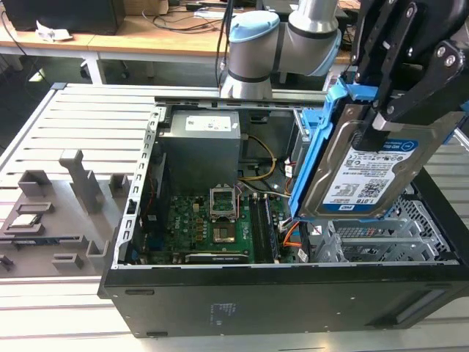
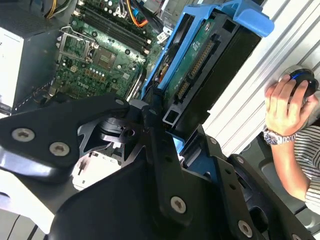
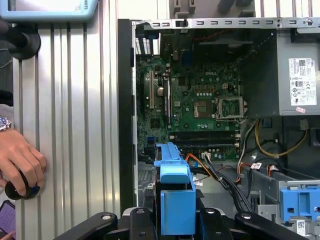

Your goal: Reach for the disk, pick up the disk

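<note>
Disk [image 1: 370, 172] first: it hangs in the air above the open case [image 1: 278, 293], tilted, with its labelled face toward the exterior view and its blue frame [image 1: 311, 158] running along the edge nearest that view's left. The gripper [image 1: 399, 103] is clamped on it, black fingers [image 1: 410, 92] pressing from opposite sides near its upper end, so the disk is held and already clear of the drive cage [image 1: 381, 235] below it. In the second wrist view the same grip shows from behind: the fingers [image 2: 155, 145] close narrow around the frame [image 2: 250, 17], and the disk's connector edge [image 2: 195, 65] faces the wrist camera. That tilt looks like a result of gripping one end only; the free end sags toward the case. In the first wrist view the frame [image 3: 175, 195] sits between the finger links, straight over the case interior.

Below and beyond, the motherboard [image 1: 212, 227] lies flat in the case floor, with the grey power supply [image 1: 201, 147] behind it and orange and yellow cables [image 1: 267, 165] between. A second blue bracket [image 3: 299, 202] stays fixed on the cage. The case rests on a slatted metal table [image 1: 80, 125], which also carries grey fixtures [image 1: 84, 180] at the exterior view's left. A person's hand [image 2: 285, 107] rests on a mouse beside the table, well apart from the arm.
</note>
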`<action>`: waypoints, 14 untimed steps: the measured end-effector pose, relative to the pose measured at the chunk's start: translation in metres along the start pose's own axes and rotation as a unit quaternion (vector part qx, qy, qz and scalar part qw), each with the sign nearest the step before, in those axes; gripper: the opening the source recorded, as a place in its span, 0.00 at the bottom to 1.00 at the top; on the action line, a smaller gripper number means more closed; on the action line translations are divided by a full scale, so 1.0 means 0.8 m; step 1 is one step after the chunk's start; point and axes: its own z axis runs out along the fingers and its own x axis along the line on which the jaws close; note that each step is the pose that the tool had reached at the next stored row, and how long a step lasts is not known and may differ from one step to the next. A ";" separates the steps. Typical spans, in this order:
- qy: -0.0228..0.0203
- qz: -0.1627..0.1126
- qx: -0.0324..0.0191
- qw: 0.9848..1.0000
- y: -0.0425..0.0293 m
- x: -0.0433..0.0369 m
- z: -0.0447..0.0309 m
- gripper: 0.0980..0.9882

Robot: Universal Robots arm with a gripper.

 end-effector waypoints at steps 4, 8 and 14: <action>0.000 0.000 0.000 1.000 -0.0183 -0.001 -0.0009 0.30; 0.000 0.000 0.000 1.000 -0.0300 -0.001 -0.0014 0.30; -0.002 0.000 0.000 1.000 -0.0397 -0.001 -0.0015 0.30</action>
